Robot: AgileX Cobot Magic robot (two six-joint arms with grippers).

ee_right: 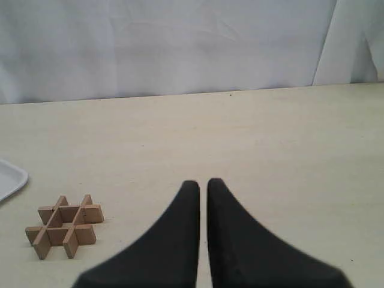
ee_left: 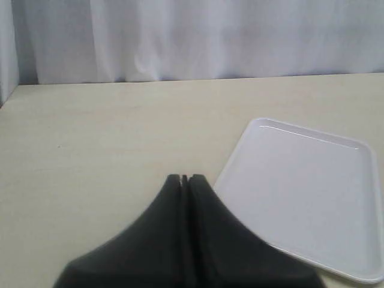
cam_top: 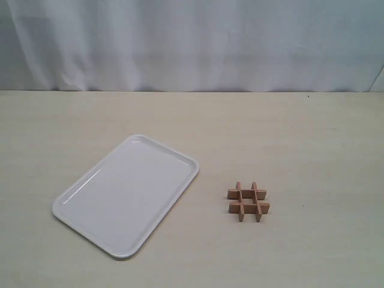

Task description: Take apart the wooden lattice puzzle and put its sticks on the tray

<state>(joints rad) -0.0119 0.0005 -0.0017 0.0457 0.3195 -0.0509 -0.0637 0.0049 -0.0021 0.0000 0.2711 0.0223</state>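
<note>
The wooden lattice puzzle (cam_top: 248, 201) lies assembled as a small hash of four light-brown sticks on the table, right of the white tray (cam_top: 126, 198), which holds nothing. Neither arm shows in the exterior view. In the left wrist view my left gripper (ee_left: 184, 177) is shut with its black fingers pressed together over bare table beside the tray (ee_left: 306, 192). My right gripper (ee_right: 203, 183) is shut to a thin slit with nothing in it. It stands well apart from the puzzle (ee_right: 63, 226), and a corner of the tray (ee_right: 9, 180) shows beyond.
The table is a pale beige surface. A white curtain (cam_top: 192, 42) hangs along its far edge.
</note>
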